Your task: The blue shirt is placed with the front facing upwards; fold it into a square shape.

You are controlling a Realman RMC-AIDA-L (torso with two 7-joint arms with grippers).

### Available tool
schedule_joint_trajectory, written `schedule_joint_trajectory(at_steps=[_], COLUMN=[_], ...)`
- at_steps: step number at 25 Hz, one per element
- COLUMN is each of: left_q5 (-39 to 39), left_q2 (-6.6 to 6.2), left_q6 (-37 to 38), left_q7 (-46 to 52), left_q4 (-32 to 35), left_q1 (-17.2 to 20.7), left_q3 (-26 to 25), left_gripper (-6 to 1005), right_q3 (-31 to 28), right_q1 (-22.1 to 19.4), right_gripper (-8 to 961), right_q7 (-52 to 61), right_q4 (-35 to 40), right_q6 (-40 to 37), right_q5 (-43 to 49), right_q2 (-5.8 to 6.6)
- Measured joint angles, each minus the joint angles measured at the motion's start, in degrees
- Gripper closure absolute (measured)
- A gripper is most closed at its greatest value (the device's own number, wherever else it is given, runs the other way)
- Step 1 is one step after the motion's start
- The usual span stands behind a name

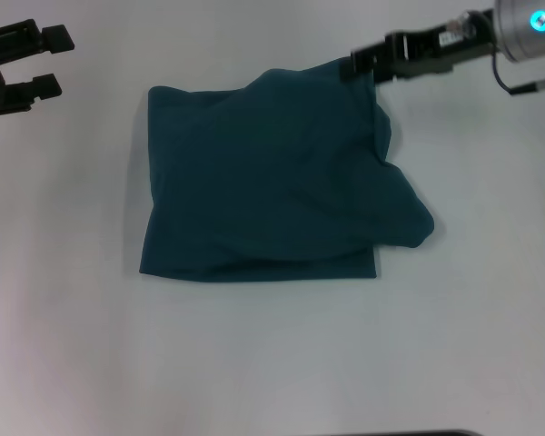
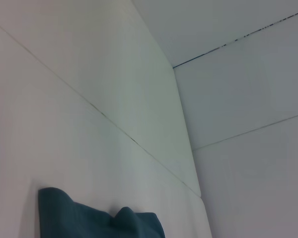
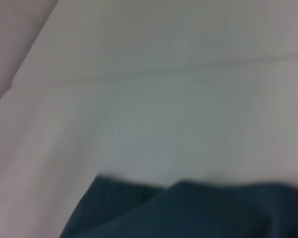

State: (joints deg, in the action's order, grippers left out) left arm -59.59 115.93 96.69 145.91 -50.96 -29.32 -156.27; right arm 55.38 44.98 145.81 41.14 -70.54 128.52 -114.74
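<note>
The blue shirt lies on the white table as a rough square, folded with no lettering showing. A loose rounded flap bulges out past its near right side. My right gripper is at the shirt's far right corner, part open at the cloth edge, which rises up to it. My left gripper hovers open over bare table beyond the far left corner, apart from the shirt. A bit of the shirt appears in the left wrist view, and the shirt's edge fills the bottom of the right wrist view.
Bare white table surrounds the shirt on all sides. White walls with thin seams stand behind the table in the left wrist view. A dark strip shows at the table's near edge.
</note>
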Motion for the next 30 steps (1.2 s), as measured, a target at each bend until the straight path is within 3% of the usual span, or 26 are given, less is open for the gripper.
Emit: schedule_joint_trajectory(at_steps=[7,17,22,30], left_q5=[0.0,0.1,0.0,0.0], left_q2=[-0.32,-0.70,-0.57,-0.53], left_q6=[0.1,0.2,-0.2,0.1], left_q7=[0.1,0.1,-0.2,-0.3], left_q4=[-0.1,0.0,0.0,0.1], left_q1=[0.0,0.1,0.1,0.2], left_q3=[0.1,0.2,0.3,0.2], left_gripper=[155,157,157,158], right_q3=[-4.3,-5.5,-5.5,-5.0], right_q1=[-2.2,-7.0,-7.2,-6.4], right_gripper=[299,317,326,341], right_q7=[0.0,2.4,2.6,0.6], right_q4=[1.3,1.8,2.0,1.5], right_q6=[-17.2,-29.9,-30.0,-24.2], right_q5=[0.1,7.2,11.1,11.4], right_q2=[3.49,5.90,5.32,1.79])
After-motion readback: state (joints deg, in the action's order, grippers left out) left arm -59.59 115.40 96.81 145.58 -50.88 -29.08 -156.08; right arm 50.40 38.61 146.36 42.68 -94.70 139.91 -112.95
